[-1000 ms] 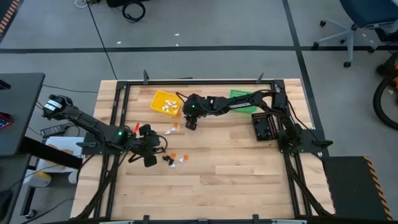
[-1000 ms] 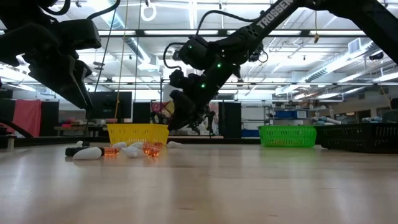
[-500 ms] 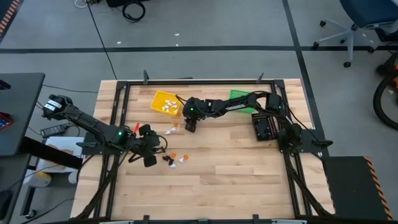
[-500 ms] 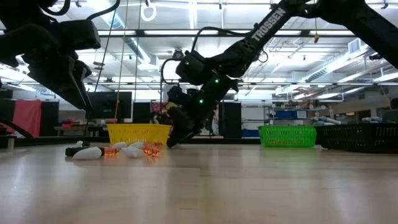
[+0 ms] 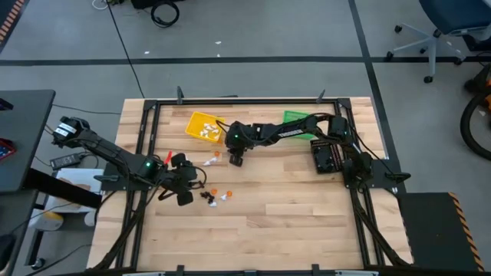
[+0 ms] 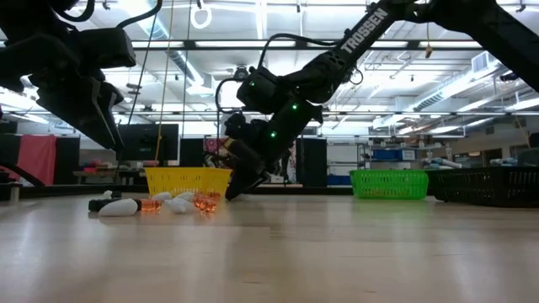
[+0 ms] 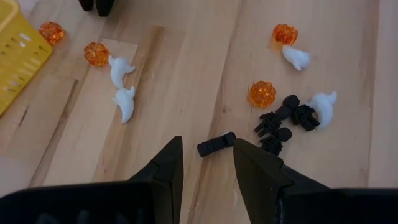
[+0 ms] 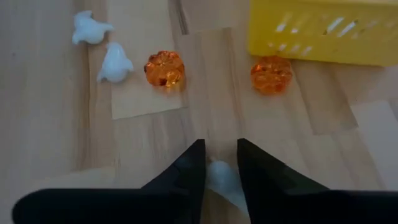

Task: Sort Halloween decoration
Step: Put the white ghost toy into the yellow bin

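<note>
Small Halloween decorations lie on the wooden table: orange pumpkins [image 8: 165, 68], white ghosts [image 7: 124, 102] and black spider-like pieces [image 7: 273, 124]. My right gripper [image 8: 220, 145] is down at the table just in front of the yellow bin [image 5: 205, 126], closing on a white ghost [image 8: 219, 177]. My left gripper [image 7: 207, 142] hangs open above the table at the left. A small black piece [image 7: 216, 144] lies on the wood below the gap between its fingers, untouched. My right gripper is still closing on the white ghost's body [image 8: 217, 174] between its two fingers. The fingers slant down from the table's right side. In the low view the fingertips [image 6: 233, 193] reach the table top, and the ghost appears to rest on the wood.
The yellow bin [image 8: 323, 28] holds several white pieces. A green bin [image 5: 299, 119] and a black bin [image 5: 326, 156] stand at the back right. Loose trinkets lie in two clusters, one by the yellow bin [image 5: 212, 159] and one nearer the left gripper [image 5: 217, 195].
My right gripper has sunk from above the table down to the table top beside the yellow bin, tipping a little steeper.
</note>
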Action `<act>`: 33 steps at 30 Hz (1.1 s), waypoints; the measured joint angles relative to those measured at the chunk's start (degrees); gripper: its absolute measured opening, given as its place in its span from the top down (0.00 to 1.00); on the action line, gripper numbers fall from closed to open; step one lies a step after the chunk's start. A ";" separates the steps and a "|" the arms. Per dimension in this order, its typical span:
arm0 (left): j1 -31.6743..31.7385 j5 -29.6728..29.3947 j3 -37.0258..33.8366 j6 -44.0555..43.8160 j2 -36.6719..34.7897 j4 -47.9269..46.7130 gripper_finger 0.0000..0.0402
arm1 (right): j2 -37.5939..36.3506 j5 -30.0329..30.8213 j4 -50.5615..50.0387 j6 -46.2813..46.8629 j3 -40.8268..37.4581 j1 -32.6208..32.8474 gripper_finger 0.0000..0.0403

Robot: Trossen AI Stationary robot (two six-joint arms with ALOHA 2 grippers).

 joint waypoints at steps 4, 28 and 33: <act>0.00 0.00 0.00 -0.03 0.00 0.02 0.71 | -1.55 -0.67 -2.23 0.01 -0.23 0.02 0.77; 0.07 -1.75 0.00 0.00 0.20 2.73 0.71 | -8.24 -2.00 27.31 -0.01 -0.16 -0.78 0.81; 0.07 -1.76 0.00 0.03 0.20 2.90 0.71 | -4.44 -1.04 36.01 2.75 2.11 -2.39 0.81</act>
